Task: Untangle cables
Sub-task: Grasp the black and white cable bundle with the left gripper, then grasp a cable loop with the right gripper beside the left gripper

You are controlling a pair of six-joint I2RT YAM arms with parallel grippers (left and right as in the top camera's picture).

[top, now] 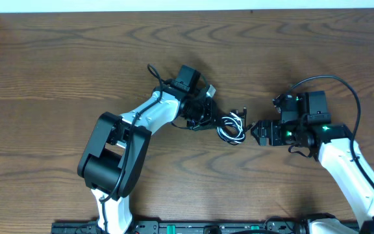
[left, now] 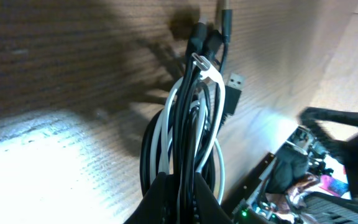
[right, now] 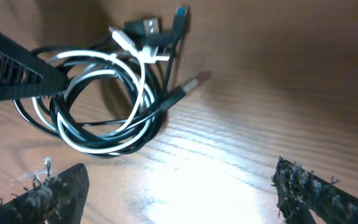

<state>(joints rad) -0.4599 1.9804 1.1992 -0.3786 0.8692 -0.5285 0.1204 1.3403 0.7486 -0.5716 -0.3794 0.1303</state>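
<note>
The white and black cables [top: 231, 125] lie bundled in loops at the table's middle. My left gripper [top: 203, 114] is shut on the bundle's left edge; in the left wrist view the cables [left: 188, 124] run up from between the fingers [left: 179, 199], with plug ends at the top. My right gripper [top: 255, 132] is open just right of the bundle, not touching it. In the right wrist view the coiled cables [right: 104, 106] lie ahead of the open fingers [right: 179, 186], with plug ends pointing away and the left gripper's finger on the loops at left.
The wooden table [top: 57, 71] stretches around both arms. A white wall edge [top: 174, 5] runs along the far side. Thick black robot wires loop above the right arm [top: 330, 81].
</note>
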